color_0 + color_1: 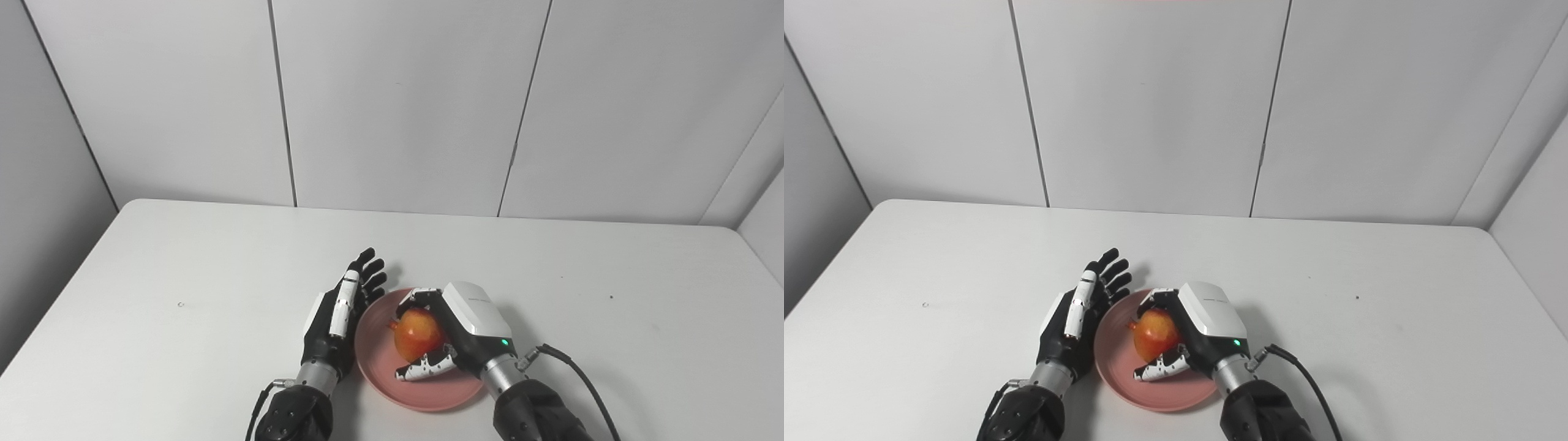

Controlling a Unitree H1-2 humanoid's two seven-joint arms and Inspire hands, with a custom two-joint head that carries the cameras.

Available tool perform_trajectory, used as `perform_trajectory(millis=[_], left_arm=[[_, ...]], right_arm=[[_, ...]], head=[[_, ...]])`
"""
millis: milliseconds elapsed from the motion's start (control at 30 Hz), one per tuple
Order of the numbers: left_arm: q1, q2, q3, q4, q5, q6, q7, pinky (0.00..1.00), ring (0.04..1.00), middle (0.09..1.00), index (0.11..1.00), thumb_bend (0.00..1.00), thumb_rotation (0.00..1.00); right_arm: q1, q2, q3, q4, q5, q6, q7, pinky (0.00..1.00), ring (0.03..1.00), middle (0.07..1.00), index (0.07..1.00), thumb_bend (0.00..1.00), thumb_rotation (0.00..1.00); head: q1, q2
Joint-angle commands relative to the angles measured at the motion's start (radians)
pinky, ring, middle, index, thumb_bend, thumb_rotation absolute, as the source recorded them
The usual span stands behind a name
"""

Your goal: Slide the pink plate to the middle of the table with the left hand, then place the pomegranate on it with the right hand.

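The pink plate (376, 358) lies near the front middle of the white table. Over its centre sits the orange-red pomegranate (416, 334), and my right hand (456, 331) is shut on it, fingers curled over the far side and thumb under the near side. Whether the fruit rests on the plate or hangs just above it, I cannot tell. My left hand (340, 315) stands edge-on against the plate's left rim, fingers straight and spread, holding nothing. In the right eye view the plate (1118, 361), the pomegranate (1154, 334) and both hands (1075, 318) (1200, 331) appear the same way.
The white table (184, 275) stretches wide to the left, right and back, with rounded far corners. Grey wall panels (398, 104) close it off behind. A black cable (582, 380) trails from my right wrist over the table.
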Motion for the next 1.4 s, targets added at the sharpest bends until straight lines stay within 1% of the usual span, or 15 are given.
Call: perform_trajectory(millis=[0,33,67,133,167,200,300,333,367,467,633,900,1133,1267,1367], left_arm=[[0.0,-0.003,-0.001,-0.005,0.003,0.026,0.002,0.91,0.909,0.915,0.9,0.41,1.0],[0.0,-0.002,-0.001,-0.004,0.003,0.025,0.001,0.92,0.91,0.915,0.9,0.41,1.0],[-0.001,-0.002,-0.001,-0.003,0.004,0.024,0.001,0.92,0.909,0.915,0.9,0.42,1.0],[-0.001,-0.001,-0.001,-0.003,0.004,0.023,0.001,0.92,0.908,0.915,0.9,0.42,1.0],[0.0,-0.001,-0.002,-0.006,0.004,0.025,0.001,0.92,0.908,0.915,0.899,0.42,1.0],[0.001,0.0,-0.003,-0.009,0.005,0.027,0.0,0.92,0.912,0.917,0.901,0.41,1.0],[0.002,0.003,-0.006,-0.013,0.01,0.03,0.0,0.93,0.918,0.917,0.902,0.41,1.0],[0.002,0.004,-0.007,-0.012,0.011,0.029,0.0,0.93,0.919,0.916,0.901,0.42,1.0],[0.001,0.005,-0.007,-0.01,0.012,0.027,0.0,0.93,0.92,0.916,0.901,0.42,1.0],[0.001,0.007,-0.008,-0.01,0.013,0.03,0.0,0.93,0.922,0.915,0.901,0.42,1.0],[0.002,0.007,-0.006,-0.009,0.009,0.026,-0.002,0.93,0.918,0.915,0.9,0.42,1.0],[0.004,0.007,-0.004,-0.014,0.005,0.035,-0.002,0.91,0.919,0.918,0.904,0.41,1.0],[0.005,0.008,-0.002,-0.018,0.0,0.039,-0.006,0.91,0.907,0.915,0.907,0.4,1.0],[0.005,0.007,0.0,-0.021,-0.002,0.052,-0.006,0.92,0.911,0.916,0.91,0.41,1.0],[0.007,0.008,0.0,-0.024,-0.006,0.059,-0.011,0.93,0.916,0.919,0.913,0.41,1.0]], right_arm=[[-0.004,-0.01,0.002,-0.025,-0.023,-0.021,0.0,0.28,0.391,0.509,0.494,0.52,0.14],[-0.003,-0.011,0.002,-0.03,-0.026,-0.016,0.007,0.33,0.446,0.553,0.494,0.52,0.15],[-0.002,-0.011,0.002,-0.034,-0.028,-0.014,0.012,0.45,0.563,0.647,0.63,0.67,0.2],[0.0,-0.011,0.0,-0.037,-0.029,-0.013,0.017,0.47,0.588,0.667,0.659,0.7,0.22],[0.001,-0.014,0.003,-0.048,-0.037,-0.001,0.035,0.48,0.597,0.673,0.668,0.72,0.22],[0.003,-0.017,0.005,-0.058,-0.044,0.007,0.051,0.58,0.688,0.749,0.735,0.77,0.3],[0.009,-0.019,0.002,-0.086,-0.056,0.02,0.092,0.71,0.786,0.827,0.818,0.83,0.38],[0.011,-0.019,0.0,-0.092,-0.057,0.021,0.102,0.76,0.822,0.854,0.85,0.85,0.4],[0.012,-0.021,-0.001,-0.1,-0.06,0.022,0.113,0.8,0.842,0.869,0.869,0.86,0.42],[0.016,-0.024,-0.005,-0.118,-0.069,0.021,0.132,0.83,0.857,0.88,0.883,0.88,0.45],[0.023,-0.027,-0.012,-0.15,-0.084,0.019,0.165,0.84,0.87,0.892,0.896,0.89,0.47],[0.038,-0.031,-0.035,-0.206,-0.085,-0.008,0.161,0.82,0.859,0.88,0.887,0.9,0.47],[0.038,-0.037,-0.058,-0.272,-0.079,-0.006,0.181,0.82,0.868,0.887,0.891,0.89,0.48],[0.041,-0.031,-0.1,-0.323,-0.05,-0.001,0.18,0.79,0.86,0.883,0.896,0.9,0.48],[0.047,-0.017,-0.144,-0.356,-0.013,0.001,0.17,0.78,0.854,0.878,0.896,0.91,0.48]], head=[[0.001,-0.001],[0.0,0.001],[0.0,0.001],[0.0,0.001],[-0.004,0.002],[-0.004,0.002],[-0.006,0.003],[-0.006,0.003],[-0.006,0.003],[-0.007,0.004],[-0.009,0.004],[-0.015,0.001],[-0.016,0.0],[-0.016,-0.003],[-0.017,-0.008]])
